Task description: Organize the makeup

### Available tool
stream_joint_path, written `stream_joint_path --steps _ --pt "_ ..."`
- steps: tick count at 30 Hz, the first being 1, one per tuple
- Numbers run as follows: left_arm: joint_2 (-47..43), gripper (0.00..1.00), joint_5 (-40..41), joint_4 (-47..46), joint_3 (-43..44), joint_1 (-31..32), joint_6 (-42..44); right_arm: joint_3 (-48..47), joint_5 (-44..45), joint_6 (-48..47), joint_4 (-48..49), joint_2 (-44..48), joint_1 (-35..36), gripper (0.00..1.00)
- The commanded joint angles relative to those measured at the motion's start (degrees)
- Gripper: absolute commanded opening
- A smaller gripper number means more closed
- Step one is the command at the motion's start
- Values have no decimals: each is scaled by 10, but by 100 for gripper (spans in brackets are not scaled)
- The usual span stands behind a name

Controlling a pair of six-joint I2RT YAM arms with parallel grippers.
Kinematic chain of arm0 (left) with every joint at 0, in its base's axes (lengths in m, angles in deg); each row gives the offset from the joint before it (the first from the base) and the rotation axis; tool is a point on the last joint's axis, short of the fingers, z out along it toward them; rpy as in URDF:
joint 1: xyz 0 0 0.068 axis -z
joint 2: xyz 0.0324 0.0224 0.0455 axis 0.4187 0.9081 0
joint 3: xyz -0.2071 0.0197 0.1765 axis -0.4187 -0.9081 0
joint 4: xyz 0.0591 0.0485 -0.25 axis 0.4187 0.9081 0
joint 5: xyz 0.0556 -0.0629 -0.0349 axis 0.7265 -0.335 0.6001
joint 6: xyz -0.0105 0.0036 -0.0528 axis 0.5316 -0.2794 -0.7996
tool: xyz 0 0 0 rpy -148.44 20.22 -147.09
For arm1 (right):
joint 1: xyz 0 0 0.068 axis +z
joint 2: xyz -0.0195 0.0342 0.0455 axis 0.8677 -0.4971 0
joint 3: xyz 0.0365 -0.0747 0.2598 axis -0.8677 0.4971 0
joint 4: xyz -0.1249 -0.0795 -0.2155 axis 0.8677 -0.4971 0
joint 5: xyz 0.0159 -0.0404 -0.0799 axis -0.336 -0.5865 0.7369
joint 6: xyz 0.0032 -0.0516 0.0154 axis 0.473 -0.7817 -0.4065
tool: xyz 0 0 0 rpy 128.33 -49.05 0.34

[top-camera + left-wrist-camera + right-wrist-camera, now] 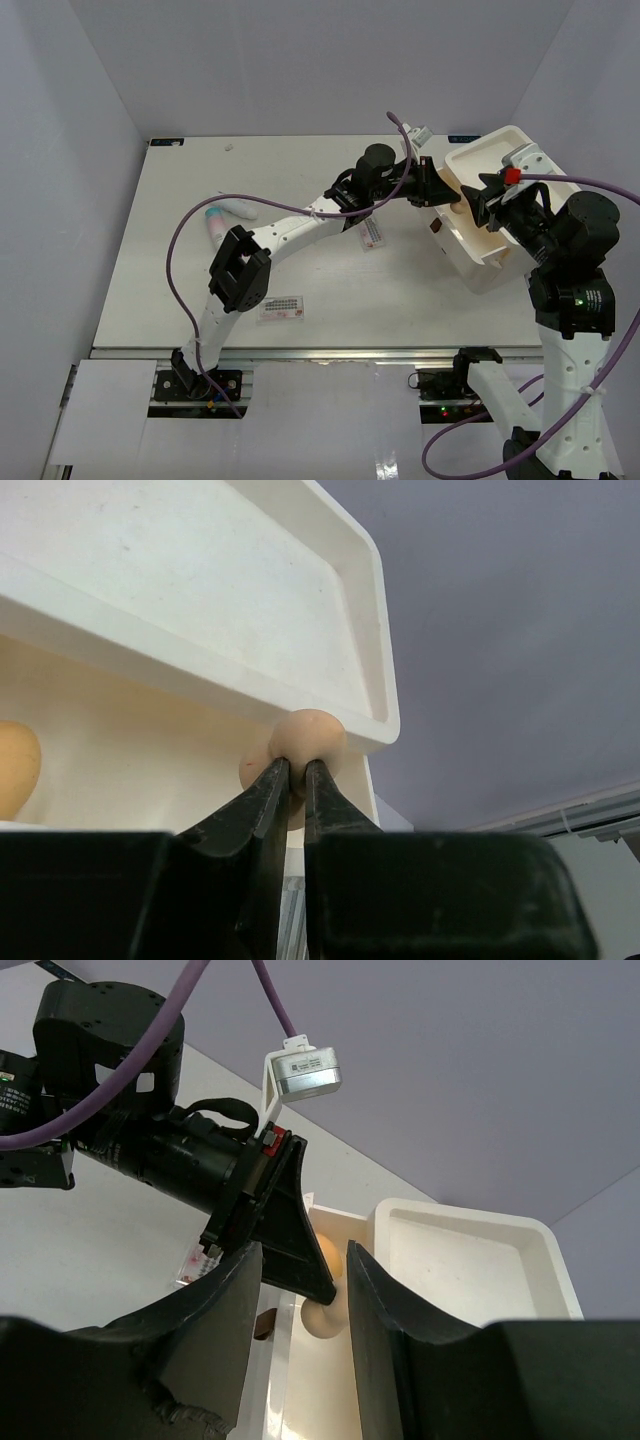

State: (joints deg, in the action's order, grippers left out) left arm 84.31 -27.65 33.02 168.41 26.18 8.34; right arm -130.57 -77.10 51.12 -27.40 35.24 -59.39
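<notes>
My left gripper reaches into the open side of the white bin and is shut on a tan egg-shaped sponge. A second tan sponge lies inside the bin to the left. My right gripper is open at the bin, its jaws short of the left gripper's tip and the held sponge. Two clear dotted packets lie on the table. A pink teal-capped tube and a white tube lie at the left.
The bin has a shallow upper tray above the compartment that holds the sponges. The tray also shows in the right wrist view. The left arm's purple cable loops over the table's left half. Grey walls close in the table.
</notes>
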Motion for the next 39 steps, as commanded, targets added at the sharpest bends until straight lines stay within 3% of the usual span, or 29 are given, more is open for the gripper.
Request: stream_joint_path --steps 1,7,12,16,21,27,30,33,39 --pt "-6 37 11 24 31 2 -7 1 8 13 26 6 -10 46" --pt "-21 68 27 43 32 2 8 8 -13 13 25 6 -19 47" --pt "-44 72 37 58 31 1 33 13 -57 9 21 7 -20 47" --pt "-105 72 57 71 -6 -10 66 12 -154 -26 0 5 -20 48" --pt "-253 72 57 90 -166 -72 122 8 -336 -111 -76 -14 -19 49" --pt "-489 76 65 121 -425 -189 176 47 -441 -108 -58 -60 -7 50" --pt "-609 84 106 171 -517 -238 228 68 -383 -84 -22 -92 104 51" --pt "-737 93 220 208 -597 -250 269 68 -317 -93 -12 -161 207 54" --pt "-902 96 401 256 -711 -254 292 -21 -137 -134 -36 -366 389 56"
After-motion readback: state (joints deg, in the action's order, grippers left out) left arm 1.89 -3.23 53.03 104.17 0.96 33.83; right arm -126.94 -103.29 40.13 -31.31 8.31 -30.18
